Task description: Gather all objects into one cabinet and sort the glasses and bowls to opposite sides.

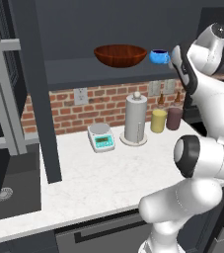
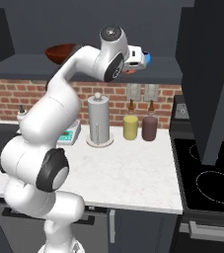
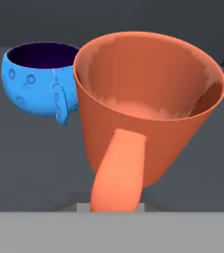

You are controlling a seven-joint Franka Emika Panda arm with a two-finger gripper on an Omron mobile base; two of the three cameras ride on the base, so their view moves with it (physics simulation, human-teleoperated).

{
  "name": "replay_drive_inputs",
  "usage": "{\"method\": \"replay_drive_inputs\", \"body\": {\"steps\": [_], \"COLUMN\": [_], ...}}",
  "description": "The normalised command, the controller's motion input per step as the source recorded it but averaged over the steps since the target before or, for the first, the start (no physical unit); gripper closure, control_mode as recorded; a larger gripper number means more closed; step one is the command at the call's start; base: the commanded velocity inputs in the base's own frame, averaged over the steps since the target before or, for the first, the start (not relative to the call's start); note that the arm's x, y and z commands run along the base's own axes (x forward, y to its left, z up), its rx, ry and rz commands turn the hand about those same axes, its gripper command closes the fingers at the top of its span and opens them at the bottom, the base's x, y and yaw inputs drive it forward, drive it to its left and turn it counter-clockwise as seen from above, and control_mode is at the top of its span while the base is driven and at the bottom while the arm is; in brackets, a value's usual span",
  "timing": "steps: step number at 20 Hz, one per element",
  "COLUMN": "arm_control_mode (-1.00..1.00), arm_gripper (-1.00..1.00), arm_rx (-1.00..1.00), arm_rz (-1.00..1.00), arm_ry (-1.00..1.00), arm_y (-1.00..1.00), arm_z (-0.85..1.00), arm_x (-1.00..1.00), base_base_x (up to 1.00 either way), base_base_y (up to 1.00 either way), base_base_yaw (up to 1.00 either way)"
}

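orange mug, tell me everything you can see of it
The orange mug is a smooth, matte-looking cup that widens from a narrow base to a broad round rim, with one thick handle running toward the hand camera. Its inside looks empty, paler at the bottom. It fills the hand view, upright and close up, over the dark cabinet shelf. A blue cup stands just beside it; whether they touch is unclear. The jaws are hidden, so the grip itself cannot be seen.
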Motion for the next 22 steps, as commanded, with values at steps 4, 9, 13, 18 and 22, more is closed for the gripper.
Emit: {"method": "replay_drive_inputs", "body": {"steps": [4, 9, 13, 18, 22], "arm_control_mode": [-1.00, -1.00, -1.00, -1.00, -1.00], "arm_gripper": [1.00, 1.00, 1.00, 1.00, -1.00], "arm_rx": [0.00, 0.00, 0.00, 0.00, 0.00], "arm_rz": [0.00, 0.00, 0.00, 0.00, 0.00], "arm_ry": [0.06, 0.07, 0.04, 0.01, 0.00], "arm_y": [-0.17, -0.17, -0.08, -0.03, 0.00], "arm_z": [-0.02, 0.00, -0.02, -0.03, -0.15], "arm_x": [0.44, 0.38, 0.19, 0.01, 0.00], "base_base_x": [0.00, 0.00, 0.00, 0.00, 0.00], "base_base_y": [0.00, 0.00, 0.00, 0.00, 0.00], "base_base_yaw": [0.00, 0.00, 0.00, 0.00, 0.00]}}
